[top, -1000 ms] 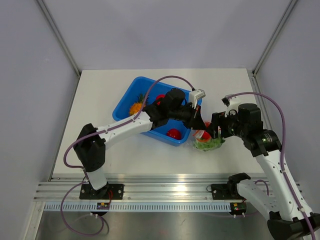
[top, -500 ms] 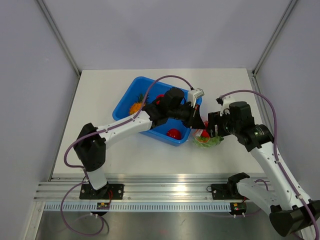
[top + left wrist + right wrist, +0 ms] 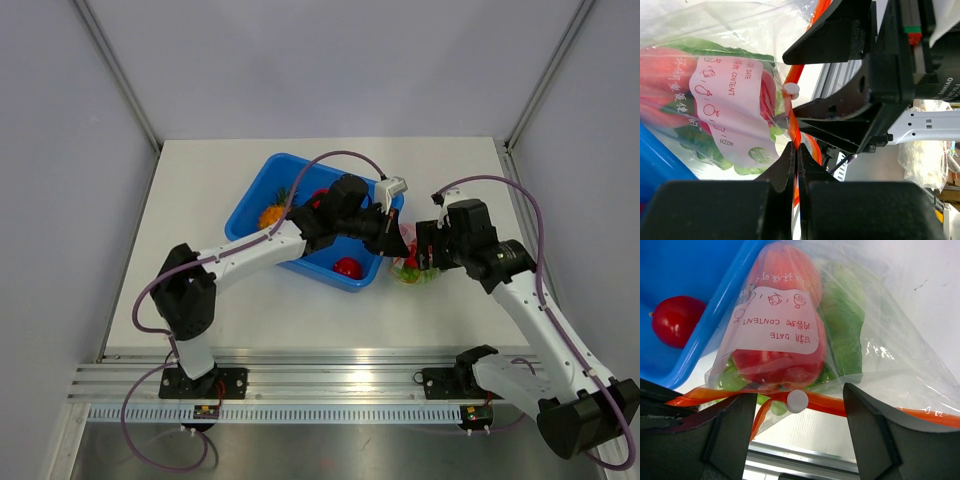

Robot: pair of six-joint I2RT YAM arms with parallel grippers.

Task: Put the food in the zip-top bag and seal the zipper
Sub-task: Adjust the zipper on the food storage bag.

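The left gripper [image 3: 797,150] clamps the zipper [image 3: 830,404]; the right gripper [image 3: 798,402] gapes astride it, apparently without touching

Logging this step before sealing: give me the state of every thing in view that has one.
zip-top bag: holds bagged red fruit and cabbage
zipper: slider partway along, strip parted on one side of it
left gripper: shut on the zipper
right gripper: open, straddling the slider
blue tub: holds loose red fruit and pineapple
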